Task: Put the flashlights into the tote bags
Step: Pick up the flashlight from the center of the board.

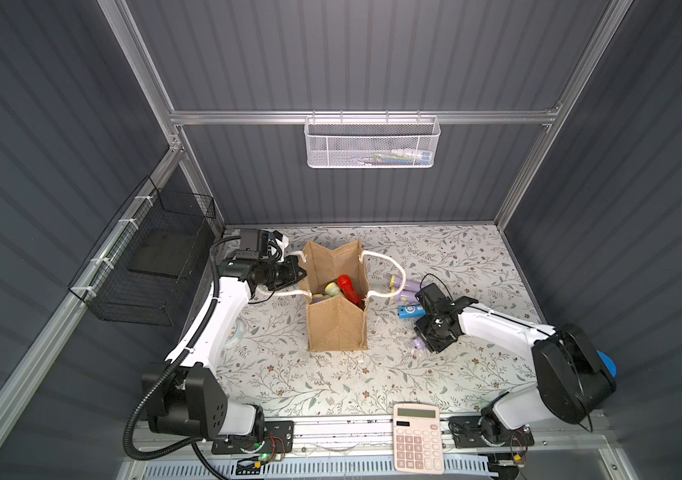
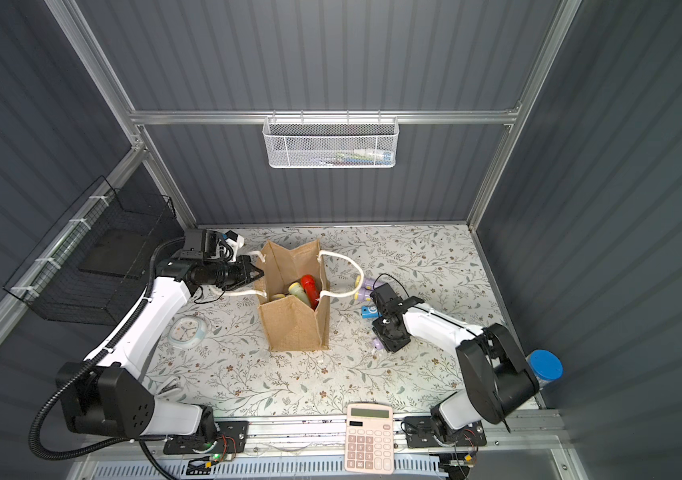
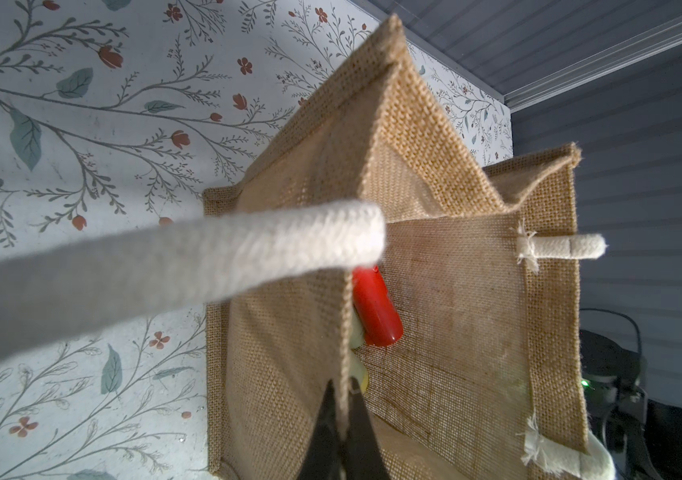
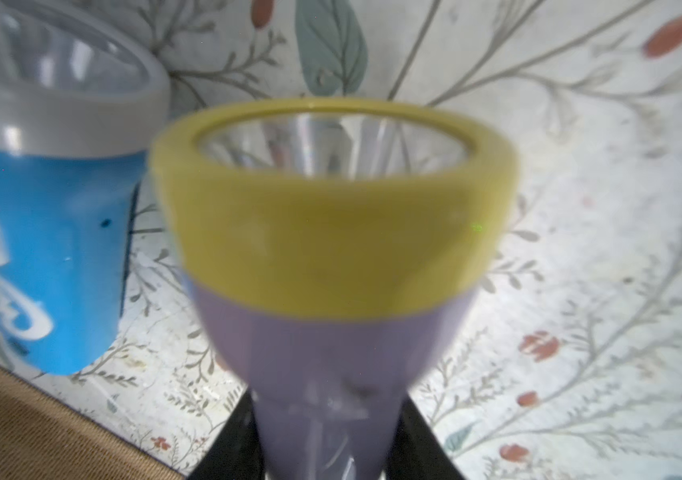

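The right gripper (image 4: 322, 446) is squeezed tight on a lilac flashlight (image 4: 331, 257) with a yellow head. Its black fingers (image 4: 227, 444) pinch the thin end, and the wide head points toward the wrist camera. It is hard to tell if this flashlight touches the table (image 4: 580, 208). Just beside it lies a blue flashlight (image 4: 52, 249) with a grey rim and a white label. A bit past that, in both top views, two more lilac flashlights (image 1: 410, 286) (image 2: 372, 284) lie side by side on the table, near the bag (image 1: 335, 328) (image 2: 293, 328).

The left gripper (image 3: 343, 432) is clamped shut on the top edge of the bag. The brown wall sits right between its fingers. A thick white rope handle (image 3: 248, 253) runs close by it. The bag stands up in the middle of the table with its mouth open. Inside it a red flashlight (image 1: 349, 289) leans on one wall, and a pale green flashlight (image 1: 333, 289) lies next to it.

Farther out, a pink calculator (image 1: 418, 440) sits at the front edge. A small round clock (image 2: 186, 330) lies by the left arm. A white basket (image 1: 372, 141) hangs on the back wall and a black basket (image 1: 144, 266) hangs on the left wall.
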You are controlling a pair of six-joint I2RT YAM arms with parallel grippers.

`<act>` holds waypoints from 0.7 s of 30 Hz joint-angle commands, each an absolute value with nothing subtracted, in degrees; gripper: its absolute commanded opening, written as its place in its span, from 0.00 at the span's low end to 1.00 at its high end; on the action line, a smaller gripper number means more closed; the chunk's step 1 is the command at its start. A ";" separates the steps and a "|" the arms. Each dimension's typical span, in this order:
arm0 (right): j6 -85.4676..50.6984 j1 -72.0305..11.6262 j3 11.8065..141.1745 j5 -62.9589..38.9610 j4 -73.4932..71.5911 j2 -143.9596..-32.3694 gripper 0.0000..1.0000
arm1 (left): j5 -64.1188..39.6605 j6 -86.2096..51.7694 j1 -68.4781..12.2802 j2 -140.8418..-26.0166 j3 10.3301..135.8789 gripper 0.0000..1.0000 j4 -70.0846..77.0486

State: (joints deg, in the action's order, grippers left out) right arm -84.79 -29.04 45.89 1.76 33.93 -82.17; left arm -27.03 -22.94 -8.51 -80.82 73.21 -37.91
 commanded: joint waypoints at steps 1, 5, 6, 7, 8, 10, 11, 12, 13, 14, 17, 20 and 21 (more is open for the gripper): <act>-84.60 -29.31 45.53 8.91 36.22 -76.63 0.09 | -27.04 -22.15 -8.17 -80.06 74.97 0.00 -38.40; -83.33 -29.27 48.08 14.02 39.90 -72.63 0.09 | -26.81 -21.98 -8.17 -80.03 75.36 0.00 -38.58; -82.43 -29.27 49.32 15.35 41.21 -71.78 0.09 | -26.59 -21.97 -8.17 -80.13 75.57 0.00 -38.58; -81.46 -29.27 50.71 16.56 42.50 -70.82 0.09 | -26.54 -22.04 -8.17 -80.24 75.81 0.00 -38.61; -80.34 -29.27 51.58 17.60 43.33 -70.03 0.09 | -26.54 -22.05 -8.17 -80.30 75.93 0.00 -38.59; -78.14 -29.27 54.03 20.15 44.76 -67.42 0.09 | -26.60 -22.17 -8.17 -80.39 76.28 0.00 -38.52; -76.95 -29.27 54.97 21.25 44.91 -66.16 0.09 | -26.55 -22.15 -8.14 -80.42 76.47 0.00 -38.49; -75.67 -29.31 56.01 22.53 44.91 -64.70 0.10 | -26.60 -22.15 -8.17 -80.42 76.63 0.00 -38.50; -74.28 -29.27 56.93 23.69 44.84 -63.04 0.10 | -26.55 -22.15 -8.17 -80.37 76.64 0.00 -38.42; -72.98 -29.31 57.60 24.56 44.33 -61.66 0.10 | -26.56 -22.15 -8.17 -80.33 76.64 0.00 -38.41; -68.53 -28.93 60.01 25.29 41.62 -59.37 0.13 | -26.86 -22.40 -8.17 -80.48 76.34 0.00 -38.15; -64.31 -28.99 64.18 24.97 40.59 -59.73 0.13 | -27.54 -23.10 -8.17 -80.59 75.64 0.00 -37.12; -62.49 -28.92 65.61 24.53 40.02 -60.21 0.12 | -27.74 -23.28 -8.17 -80.60 75.44 0.00 -36.77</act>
State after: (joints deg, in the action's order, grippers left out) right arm -69.17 -29.02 62.63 22.55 41.50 -59.44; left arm -27.03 -22.98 -8.51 -80.82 74.00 -38.89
